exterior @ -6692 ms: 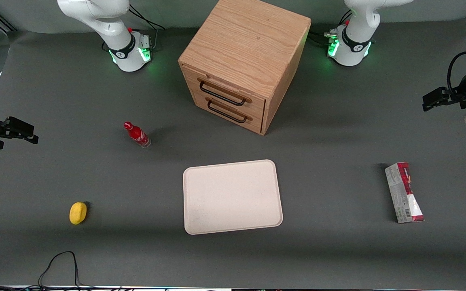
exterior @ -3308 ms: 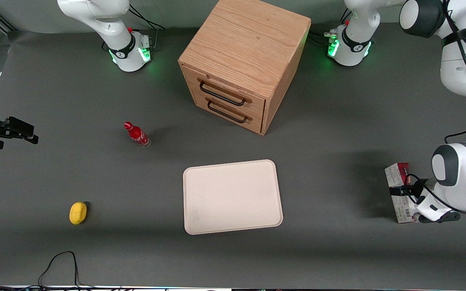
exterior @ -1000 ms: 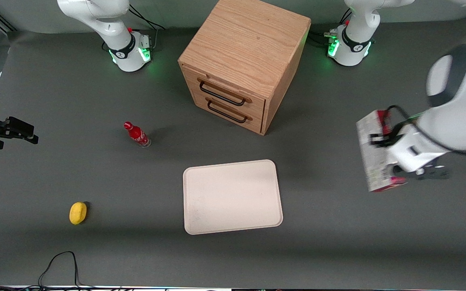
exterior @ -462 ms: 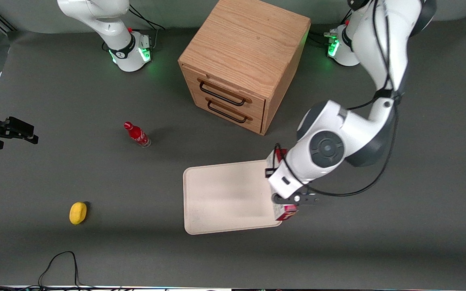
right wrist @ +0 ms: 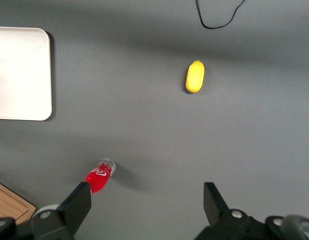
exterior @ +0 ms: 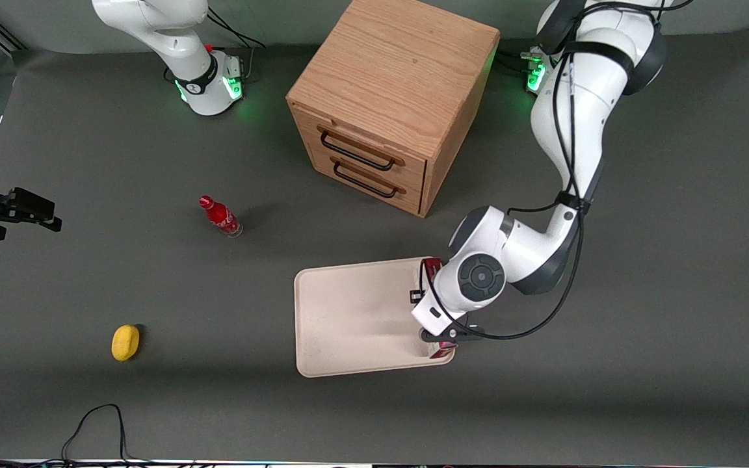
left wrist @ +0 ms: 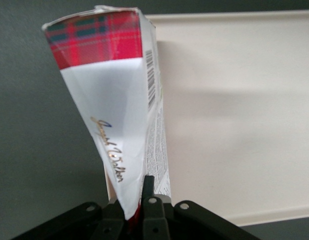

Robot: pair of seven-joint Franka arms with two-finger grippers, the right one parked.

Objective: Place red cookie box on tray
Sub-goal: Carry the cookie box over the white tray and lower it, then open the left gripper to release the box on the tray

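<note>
Gripper [left wrist: 135, 212]-held red cookie box [left wrist: 117, 107] lengthwise along tray [exterior: 348, 312] edge

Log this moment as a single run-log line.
phase: placing | gripper: shut on red cookie box, over tray edge toward working arm's end | box: held, not released | tray: otherwise bare

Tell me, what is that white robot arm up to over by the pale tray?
The working arm's gripper is shut on the red cookie box, holding it around its middle over the edge of the tray that lies toward the working arm's end of the table. The box has not been let go yet. A wooden drawer cabinet stands farther from the front camera, while a small red bottle and a yellow lemon sit untouched toward the parked arm's end.
</note>
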